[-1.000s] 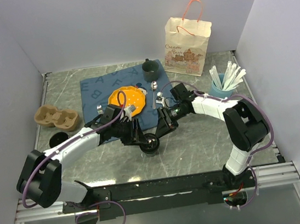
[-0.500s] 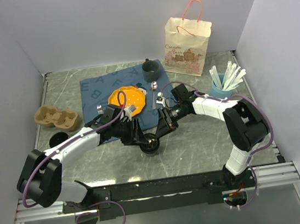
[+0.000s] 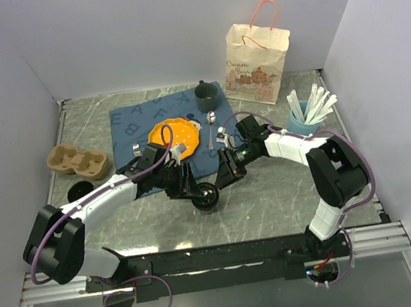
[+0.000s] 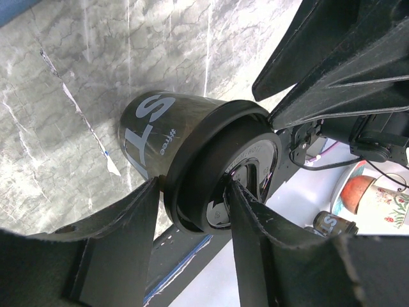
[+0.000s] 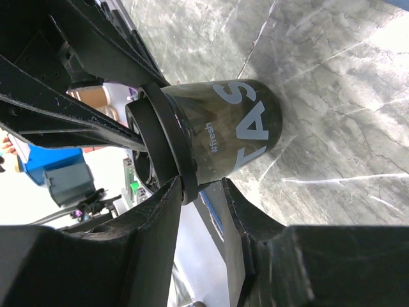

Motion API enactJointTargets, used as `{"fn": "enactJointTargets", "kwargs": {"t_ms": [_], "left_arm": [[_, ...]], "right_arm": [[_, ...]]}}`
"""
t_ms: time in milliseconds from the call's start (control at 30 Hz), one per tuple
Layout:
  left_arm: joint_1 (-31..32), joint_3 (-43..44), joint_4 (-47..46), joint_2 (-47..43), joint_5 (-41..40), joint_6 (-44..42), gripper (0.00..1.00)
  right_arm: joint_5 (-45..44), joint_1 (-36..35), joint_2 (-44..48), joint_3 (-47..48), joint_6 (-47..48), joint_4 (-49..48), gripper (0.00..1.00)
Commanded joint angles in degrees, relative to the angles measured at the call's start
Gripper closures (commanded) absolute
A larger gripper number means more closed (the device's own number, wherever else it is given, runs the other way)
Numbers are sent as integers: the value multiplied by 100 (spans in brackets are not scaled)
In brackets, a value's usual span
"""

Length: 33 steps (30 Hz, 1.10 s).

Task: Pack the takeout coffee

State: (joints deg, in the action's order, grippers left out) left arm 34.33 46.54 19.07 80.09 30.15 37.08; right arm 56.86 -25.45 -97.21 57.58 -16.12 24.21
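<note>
The takeout coffee cup (image 3: 206, 196) is dark with pale lettering and a black lid, and it stands upright on the marble table in front of the blue mat. My left gripper (image 3: 192, 188) comes from the left and is set around the lid's edge (image 4: 192, 166), one finger under the rim and one on the lid's top. My right gripper (image 3: 223, 180) reaches in from the right. In the right wrist view its jaws stand partly open, the fingertips (image 5: 177, 192) just touching the lid rim and the cup wall (image 5: 236, 128). The paper bag (image 3: 258, 62) stands at the back right.
A cardboard cup carrier (image 3: 78, 161) lies at the left with a round black item (image 3: 79, 191) in front of it. The blue mat (image 3: 130, 125) bears an orange plate (image 3: 174, 136), a dark mug (image 3: 204, 93) and spoons. A blue cup of white utensils (image 3: 308, 112) stands at the right.
My right gripper has hardly moved and is still at the cup's lid. The cup and the left gripper have stayed in place.
</note>
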Motion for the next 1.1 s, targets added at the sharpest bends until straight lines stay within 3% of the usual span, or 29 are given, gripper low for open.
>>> {"fn": "enactJointTargets", "kwargs": {"t_ms": [0,233,467,633,933,1067], "left_arm": [[21,-357,519,305,-985,-359,50],[21,-409,440,296,-932,-324,50],[21,-480,440,384,-994,-219,51],[21,-523,466,525,-1064,-114,52],[21,-515,607,902,-1319,-69,53],[21,-436,528,920,-1205,-183,52]], "right_arm": [[-88,40,158,-45,179,66,62],[35,32,36,-36,100,-109,61],[62,58,35,-518,-330,-890,69],[-455,84,26,-888,-488,-987,73],[-677,234,-44,-1838,-1077,-1453,72],[-448,234,578,-1463,-1174,-1253,68]]}}
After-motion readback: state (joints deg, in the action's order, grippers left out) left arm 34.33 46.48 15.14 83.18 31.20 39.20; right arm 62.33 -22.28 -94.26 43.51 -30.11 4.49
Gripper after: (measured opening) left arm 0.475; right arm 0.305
